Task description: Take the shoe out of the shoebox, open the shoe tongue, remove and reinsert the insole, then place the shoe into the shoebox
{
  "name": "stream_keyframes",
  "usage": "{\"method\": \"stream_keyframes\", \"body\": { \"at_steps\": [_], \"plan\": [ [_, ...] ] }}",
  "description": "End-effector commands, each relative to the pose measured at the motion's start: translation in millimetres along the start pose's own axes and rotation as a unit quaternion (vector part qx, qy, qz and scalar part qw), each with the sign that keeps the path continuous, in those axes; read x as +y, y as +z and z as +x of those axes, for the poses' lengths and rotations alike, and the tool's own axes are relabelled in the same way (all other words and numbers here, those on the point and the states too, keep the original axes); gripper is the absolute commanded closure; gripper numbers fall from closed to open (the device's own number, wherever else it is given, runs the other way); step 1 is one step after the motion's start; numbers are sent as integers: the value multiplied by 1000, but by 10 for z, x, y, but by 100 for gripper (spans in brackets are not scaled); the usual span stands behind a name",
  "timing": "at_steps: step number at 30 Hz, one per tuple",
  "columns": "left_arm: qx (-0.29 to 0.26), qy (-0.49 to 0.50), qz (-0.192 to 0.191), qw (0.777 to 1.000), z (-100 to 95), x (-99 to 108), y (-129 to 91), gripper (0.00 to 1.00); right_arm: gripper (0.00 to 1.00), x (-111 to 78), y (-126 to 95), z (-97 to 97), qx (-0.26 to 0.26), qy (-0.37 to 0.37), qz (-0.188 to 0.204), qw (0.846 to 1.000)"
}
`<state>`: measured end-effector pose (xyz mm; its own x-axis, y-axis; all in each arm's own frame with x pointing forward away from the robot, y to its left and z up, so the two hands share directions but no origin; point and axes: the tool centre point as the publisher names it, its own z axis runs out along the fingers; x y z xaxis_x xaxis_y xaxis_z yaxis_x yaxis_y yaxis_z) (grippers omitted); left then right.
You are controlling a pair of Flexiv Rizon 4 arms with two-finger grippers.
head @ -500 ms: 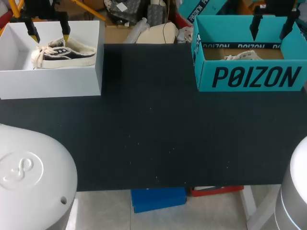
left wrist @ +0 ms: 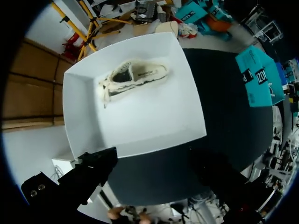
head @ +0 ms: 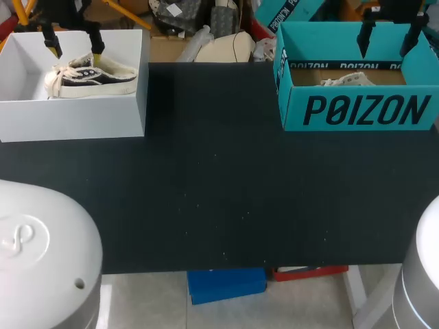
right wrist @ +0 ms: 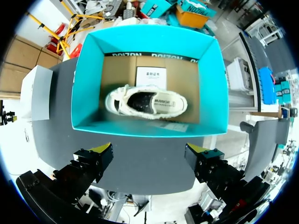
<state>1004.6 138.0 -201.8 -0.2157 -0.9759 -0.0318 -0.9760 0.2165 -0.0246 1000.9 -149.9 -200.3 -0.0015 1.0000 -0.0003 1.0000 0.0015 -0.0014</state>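
A cream and black shoe [head: 92, 75] sits upright inside the white shoebox [head: 75, 116] at the table's far left. My left gripper [head: 75, 49] hangs open just above it, its fingers spread along the shoe's length. From the left wrist, the shoe [left wrist: 133, 77] lies in the box's far part, well ahead of the open left gripper [left wrist: 152, 158]. A teal shoebox [head: 357, 110] at the far right holds a white shoe [right wrist: 147, 102]. My right gripper [right wrist: 149, 149] is open above that box's near wall, holding nothing, and stands over the box [head: 386, 41].
The black table [head: 219, 185] stretches between the two boxes. The teal box [right wrist: 93, 84] has tall walls and a white card on its cardboard floor behind the shoe. The white box [left wrist: 149, 135] has low walls.
My left gripper has shifted slightly to the right over the white box. The right arm and both shoes have not moved.
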Motion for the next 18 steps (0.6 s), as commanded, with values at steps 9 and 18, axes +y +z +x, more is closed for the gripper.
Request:
{"method": "stream_keyframes", "body": {
  "at_steps": [9, 18],
  "plan": [
    [74, 496, 39, 864, 46, 197, -20, 0, 0, -2, 0, -1, 0, 0, 0, 1000],
    [74, 496, 39, 864, 46, 197, -20, 0, 0, -2, 0, -1, 0, 0, 0, 1000]
  ]
}}
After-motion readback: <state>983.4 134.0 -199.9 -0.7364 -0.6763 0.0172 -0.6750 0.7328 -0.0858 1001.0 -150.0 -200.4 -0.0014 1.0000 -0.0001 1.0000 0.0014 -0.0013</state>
